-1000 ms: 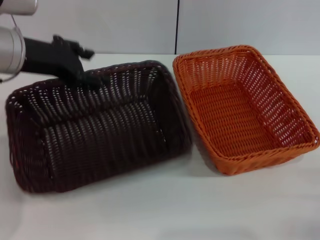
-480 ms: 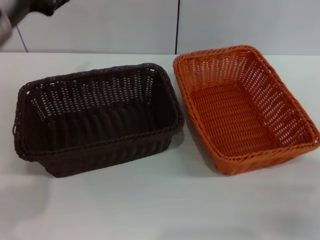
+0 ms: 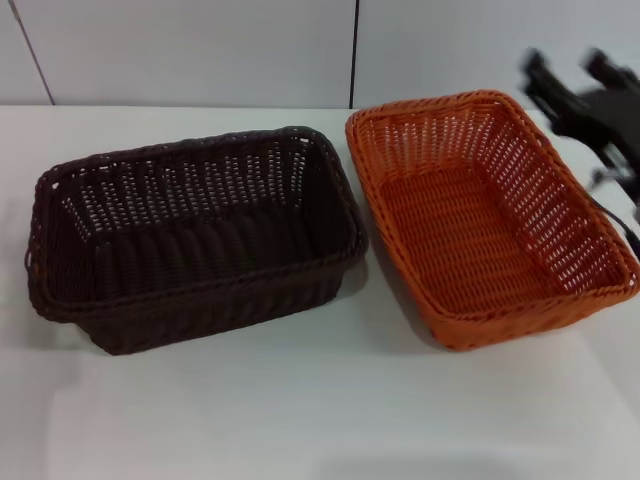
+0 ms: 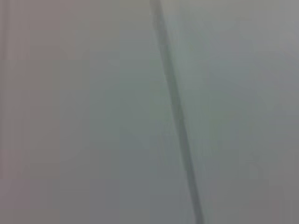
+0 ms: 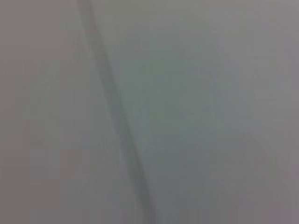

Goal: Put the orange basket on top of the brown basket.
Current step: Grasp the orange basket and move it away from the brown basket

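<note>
Orange wicker marks the orange basket, which sits upright on the right half of the white table, its open mouth facing up and its long sides running from near to far. Just to its left, the brown basket also stands upright on the table, long side across the scene. The far right corner of the brown basket lies just beside the orange basket's far left corner; whether the rims touch there cannot be told. Neither basket rests on the other, and both hold nothing.

At the far right, the right gripper hangs above the table beside the far right corner of the orange basket, apart from its rim. Its two dark fingers stand spread with a clear gap between them, grasping nothing.

Behind the table rises a pale panelled wall with a dark vertical seam. Both wrist views show only a blurred grey surface crossed by a dark line. No part of the left gripper appears in any view.
</note>
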You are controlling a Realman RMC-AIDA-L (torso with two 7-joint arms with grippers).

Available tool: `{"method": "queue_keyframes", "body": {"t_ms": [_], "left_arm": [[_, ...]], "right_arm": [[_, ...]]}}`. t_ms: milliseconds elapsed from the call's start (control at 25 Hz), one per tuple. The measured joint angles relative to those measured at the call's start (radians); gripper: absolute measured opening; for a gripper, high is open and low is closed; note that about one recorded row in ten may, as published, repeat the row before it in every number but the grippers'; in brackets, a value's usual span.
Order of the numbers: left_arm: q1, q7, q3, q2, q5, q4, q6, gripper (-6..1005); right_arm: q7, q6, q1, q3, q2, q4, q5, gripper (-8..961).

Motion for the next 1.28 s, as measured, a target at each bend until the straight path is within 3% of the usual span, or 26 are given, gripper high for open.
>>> {"method": "queue_keyframes", "body": {"t_ms": [40, 80, 120, 200, 280, 320, 400, 440, 480, 520, 640, 680, 800, 1280], "left_arm": [[-0.004, -0.083, -0.012, 0.0, -0.006, 0.085, 0.03, 808], [-0.011, -0.165, -0.025, -0.001, -0.013, 0.205, 0.058, 808], [-0.011, -0.174, -0.028, -0.001, -0.015, 0.232, 0.062, 808], [-0.01, -0.182, -0.029, -0.001, -0.022, 0.285, 0.073, 808], [-0.004, -0.185, -0.028, -0.002, -0.061, 0.338, 0.087, 808], [-0.004, -0.185, -0.028, -0.002, -0.061, 0.338, 0.087, 808], [-0.003, -0.187, -0.025, -0.003, -0.085, 0.36, 0.089, 808], [-0.006, -0.188, -0.022, -0.003, -0.099, 0.371, 0.088, 808], [-0.008, -0.19, -0.021, -0.003, -0.109, 0.378, 0.085, 808], [-0.01, -0.196, -0.02, -0.004, -0.123, 0.387, 0.078, 808], [-0.021, -0.223, -0.024, -0.004, -0.141, 0.415, 0.06, 808], [-0.027, -0.232, -0.025, -0.004, -0.146, 0.425, 0.056, 808], [-0.041, -0.25, -0.026, -0.004, -0.161, 0.439, 0.035, 808], [-0.059, -0.255, -0.029, -0.002, -0.163, 0.453, 0.025, 808]], "right_arm": [[-0.001, -0.151, -0.016, 0.07, -0.012, -0.105, -0.054, 766], [-0.001, -0.45, -0.058, 0.22, -0.004, -0.292, -0.169, 766], [-0.001, -0.45, -0.058, 0.22, -0.004, -0.292, -0.169, 766], [-0.027, -0.776, -0.086, 0.376, 0.042, -0.474, -0.28, 766], [-0.109, -1.093, -0.068, 0.531, 0.113, -0.613, -0.324, 766], [-0.164, -1.237, -0.056, 0.593, 0.144, -0.655, -0.327, 766], [-0.321, -1.559, -0.022, 0.75, 0.227, -0.737, -0.328, 766], [-0.398, -1.734, -0.002, 0.823, 0.257, -0.765, -0.328, 766], [-0.485, -1.954, 0.033, 0.896, 0.271, -0.783, -0.322, 766], [-0.485, -1.954, 0.033, 0.896, 0.271, -0.783, -0.322, 766], [-0.55, -2.166, 0.073, 0.933, 0.254, -0.763, -0.317, 766], [-0.606, -2.25, 0.084, 0.945, 0.255, -0.731, -0.322, 766], [-0.648, -2.314, 0.086, 0.934, 0.269, -0.707, -0.359, 766], [-0.65, -2.27, 0.129, 0.905, 0.27, -0.533, -0.426, 766]]}}
